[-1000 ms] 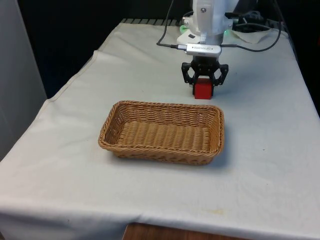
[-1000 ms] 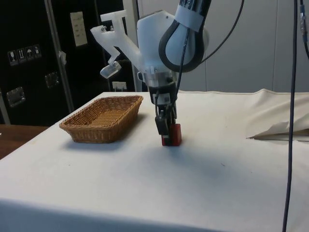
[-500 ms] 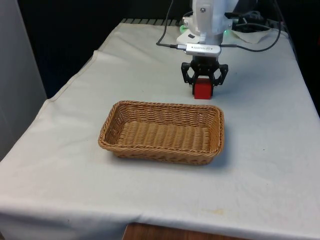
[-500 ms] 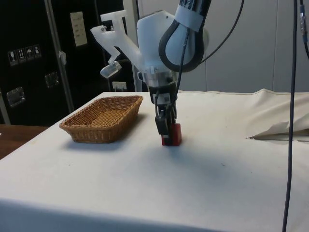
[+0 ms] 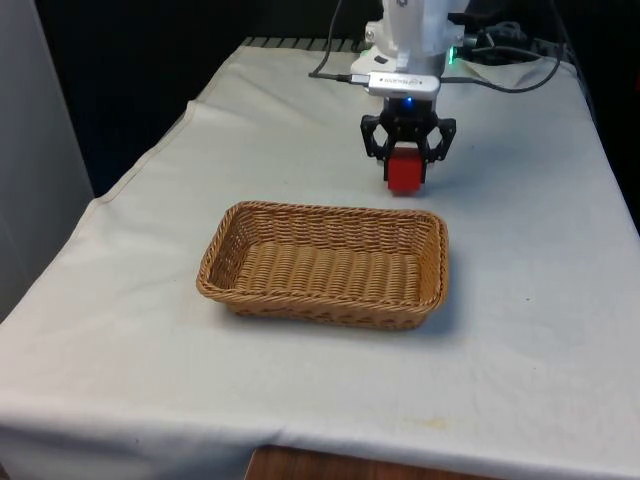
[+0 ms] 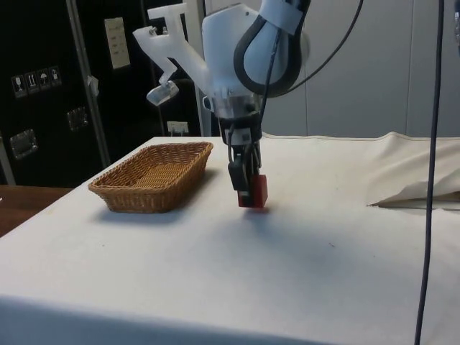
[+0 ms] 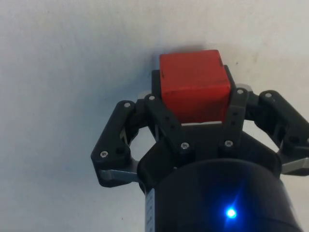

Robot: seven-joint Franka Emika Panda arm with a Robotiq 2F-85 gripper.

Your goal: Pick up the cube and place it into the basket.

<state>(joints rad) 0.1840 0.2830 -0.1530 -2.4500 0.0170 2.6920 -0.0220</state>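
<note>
A red cube [image 5: 404, 171] hangs a little above the white cloth, held between the black fingers of my gripper [image 5: 405, 165], which is shut on it. In the side view the cube [image 6: 256, 192] is clear of the table, with its shadow beneath, and the gripper [image 6: 246, 188] grips it from above. The wrist view has the cube [image 7: 193, 85] clamped between both fingers [image 7: 157, 104]. A brown wicker basket [image 5: 233, 226] stands nearer the camera than the cube in the front view, empty; in the side view the basket [image 6: 122, 190] lies to the cube's left.
Black cables [image 5: 520, 85] trail over the cloth behind the arm. A fold of cloth [image 6: 417, 190] rises at the side view's right. The cloth's edge drops off at the front view's left [image 5: 140, 165].
The gripper has risen with the red cube, lifting it off the cloth. The basket has not moved.
</note>
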